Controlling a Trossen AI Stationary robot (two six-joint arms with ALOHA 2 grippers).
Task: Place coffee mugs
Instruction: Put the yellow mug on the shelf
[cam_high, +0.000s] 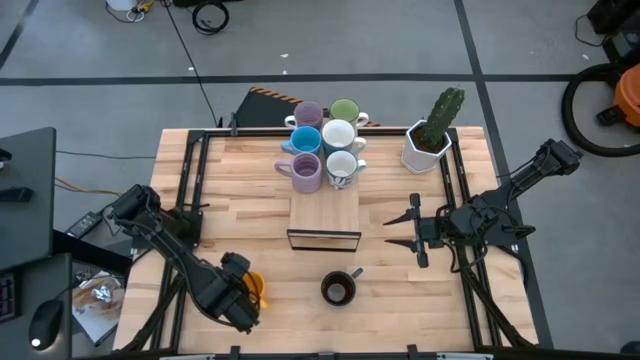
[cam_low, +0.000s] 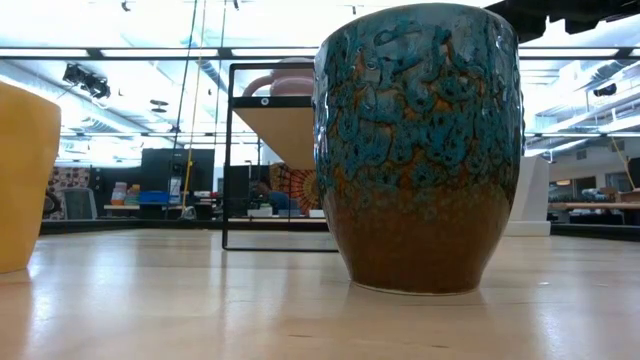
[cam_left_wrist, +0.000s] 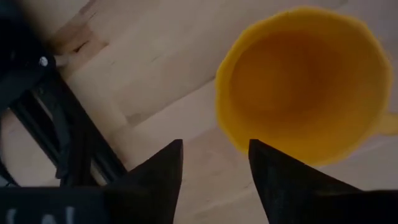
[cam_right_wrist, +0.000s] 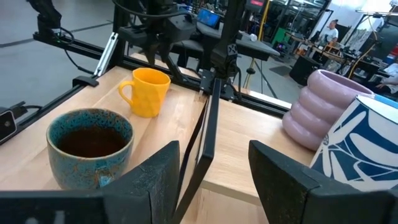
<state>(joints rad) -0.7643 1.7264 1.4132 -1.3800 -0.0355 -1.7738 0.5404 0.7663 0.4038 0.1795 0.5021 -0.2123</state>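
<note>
An orange mug stands upright on its base near the table's front left. My left gripper hangs open just above it, pointing down, with its fingers over the bare wood beside the mug's rim. A dark mug with teal glaze stands upright at the front middle. Several more mugs, among them a lilac one and a white one, are clustered at the far end of a wooden riser. My right gripper waits open and level to the right of the riser.
A white faceted pot with a cactus stands at the far right. The riser's black metal frame rises behind the front mugs. Black rails run along both table sides. Bare wood lies between the two front mugs.
</note>
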